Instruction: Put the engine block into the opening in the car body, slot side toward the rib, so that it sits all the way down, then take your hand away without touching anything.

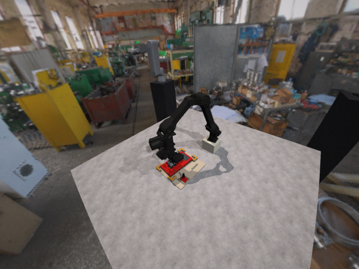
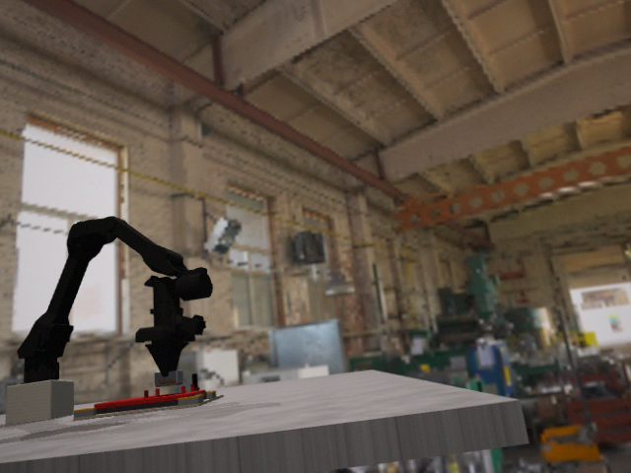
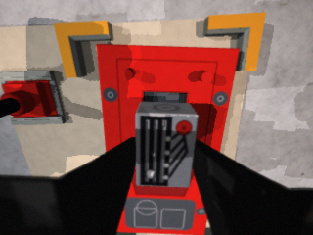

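The red car body (image 1: 171, 171) (image 2: 119, 403) (image 3: 109, 122) lies flat between orange corner brackets. My gripper (image 2: 168, 374) (image 3: 163, 145) is shut on the grey engine block (image 1: 170, 164) (image 2: 175, 380) (image 3: 176, 172) and points straight down. The block hangs a little above the body in the exterior view. In the wrist view its face with black bars and a red disc shows, roughly square to the body. The dark opening (image 3: 165, 96) shows only as a strip beyond the block; the rest of it is hidden. The rib cannot be made out.
Two red pegs (image 3: 130, 73) (image 3: 207, 76) stand on the body near its far end. Orange corner brackets (image 1: 172, 177) (image 3: 63, 49) surround it. A red piece with a black upright knob (image 1: 183, 175) (image 3: 10, 106) sits beside it on the beige board (image 1: 199, 164). The arm's pale base block (image 1: 212, 147) (image 2: 31, 402) stands behind.
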Action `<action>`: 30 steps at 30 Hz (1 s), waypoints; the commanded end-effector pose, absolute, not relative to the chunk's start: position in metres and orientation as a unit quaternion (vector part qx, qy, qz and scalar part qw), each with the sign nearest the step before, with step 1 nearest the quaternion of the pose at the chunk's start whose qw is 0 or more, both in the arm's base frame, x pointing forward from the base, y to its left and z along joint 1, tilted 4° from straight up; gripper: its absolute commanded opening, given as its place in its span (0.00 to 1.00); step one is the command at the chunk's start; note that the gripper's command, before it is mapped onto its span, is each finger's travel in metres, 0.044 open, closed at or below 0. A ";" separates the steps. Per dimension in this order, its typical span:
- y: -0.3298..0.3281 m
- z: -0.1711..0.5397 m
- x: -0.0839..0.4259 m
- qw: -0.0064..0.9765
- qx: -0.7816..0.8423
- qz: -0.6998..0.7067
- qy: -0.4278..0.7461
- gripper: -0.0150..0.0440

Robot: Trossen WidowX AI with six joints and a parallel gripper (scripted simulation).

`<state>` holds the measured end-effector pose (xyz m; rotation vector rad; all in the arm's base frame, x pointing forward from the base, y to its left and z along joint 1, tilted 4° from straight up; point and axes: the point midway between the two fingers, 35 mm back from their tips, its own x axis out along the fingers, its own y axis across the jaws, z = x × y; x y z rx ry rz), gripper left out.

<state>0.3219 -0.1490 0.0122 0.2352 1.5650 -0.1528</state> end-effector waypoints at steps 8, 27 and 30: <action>-0.153 0.016 0.327 0.705 0.091 -0.058 0.701 0.52; -0.153 0.016 0.326 0.702 0.111 -0.079 0.699 0.52; -0.153 0.016 0.326 0.702 0.111 -0.079 0.699 0.52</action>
